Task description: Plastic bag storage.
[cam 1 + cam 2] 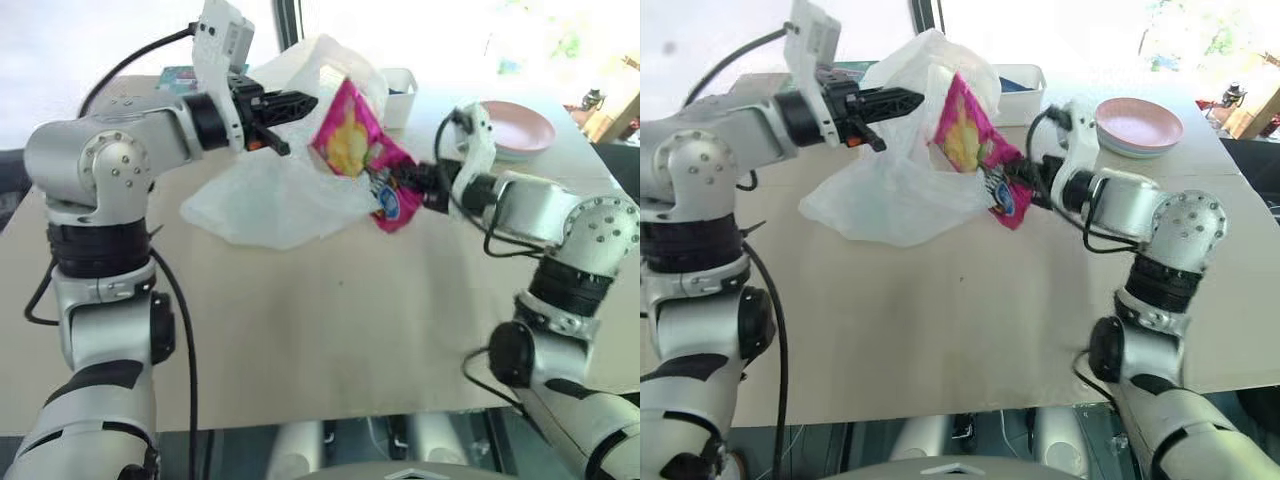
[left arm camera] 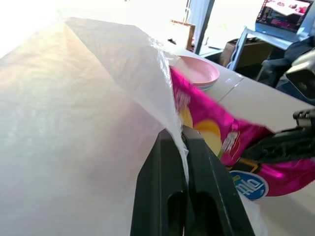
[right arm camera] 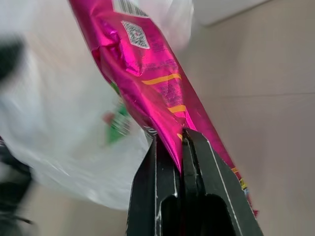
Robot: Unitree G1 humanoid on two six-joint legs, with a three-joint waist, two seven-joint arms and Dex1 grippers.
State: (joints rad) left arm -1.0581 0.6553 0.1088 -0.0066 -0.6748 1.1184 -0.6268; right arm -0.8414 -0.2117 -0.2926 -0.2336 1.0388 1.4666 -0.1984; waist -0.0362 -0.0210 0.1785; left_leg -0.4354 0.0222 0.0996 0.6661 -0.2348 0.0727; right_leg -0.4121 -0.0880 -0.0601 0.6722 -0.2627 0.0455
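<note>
The plastic bag (image 1: 265, 195) is held raised by its edge in the closed left tool (image 1: 300, 103); a pink snack packet (image 1: 362, 150) is gripped by the right tool (image 1: 408, 182) at the bag's mouth, above the worktop (image 1: 330, 330).

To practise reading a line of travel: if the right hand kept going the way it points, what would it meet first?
Probably the plastic bag: the right hand, shut on the pink snack packet, points toward it, though depth is unclear.

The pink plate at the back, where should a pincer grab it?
By its raised rim, I think. The pink plate lies flat on the table, so only the edge offers something to pinch. Come from the near side, which looks open; the white tub sits beside it.
</note>
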